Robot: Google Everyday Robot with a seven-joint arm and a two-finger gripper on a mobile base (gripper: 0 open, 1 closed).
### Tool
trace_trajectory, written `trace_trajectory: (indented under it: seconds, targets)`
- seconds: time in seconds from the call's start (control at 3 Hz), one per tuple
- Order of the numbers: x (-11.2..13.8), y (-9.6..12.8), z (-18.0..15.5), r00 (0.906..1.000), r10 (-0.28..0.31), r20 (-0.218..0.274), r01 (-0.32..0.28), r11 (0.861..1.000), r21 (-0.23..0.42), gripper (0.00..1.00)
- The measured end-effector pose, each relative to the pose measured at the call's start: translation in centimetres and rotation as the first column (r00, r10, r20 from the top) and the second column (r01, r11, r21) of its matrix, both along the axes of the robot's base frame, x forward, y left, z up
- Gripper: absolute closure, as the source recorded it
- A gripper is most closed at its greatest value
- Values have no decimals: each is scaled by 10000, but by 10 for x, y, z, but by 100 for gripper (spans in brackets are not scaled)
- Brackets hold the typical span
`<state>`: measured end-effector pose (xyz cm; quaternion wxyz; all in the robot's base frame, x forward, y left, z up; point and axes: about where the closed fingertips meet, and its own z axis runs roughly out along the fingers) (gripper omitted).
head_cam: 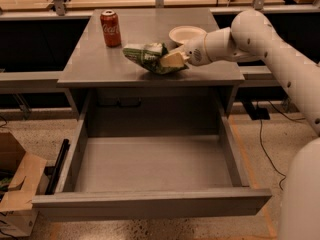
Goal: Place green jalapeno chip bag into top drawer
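The top drawer [150, 204] stands pulled open under the table [90, 66], ready for a drop; the red soda can [110, 28] stands apart behind; the green jalapeno chip bag [145, 55] lies near the tabletop's front edge; the gripper [174, 60] pinches its right end, seemingly to lift it.

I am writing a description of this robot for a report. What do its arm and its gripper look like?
The arm has a smooth white shell, built of thick rounded segments, with small dark dots along its outer link. The gripper, at the crinkly green chip bag on the grey table, is pale cream-yellow. No cables show on the arm.
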<state>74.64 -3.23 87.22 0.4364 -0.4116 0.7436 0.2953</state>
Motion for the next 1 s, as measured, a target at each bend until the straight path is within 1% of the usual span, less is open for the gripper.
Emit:
trace_trajectory:
  seconds: [0.33,0.67,1.0]
  targets:
    - [-45,-13,30,9922,800,958,-730,9946,-743,100]
    - [-96,-29,42,9798,1474,1349,-1189,9727,-1993,100]
    - [-152,-42,23,9764,1951,929,-1562,9341,-3209,100]
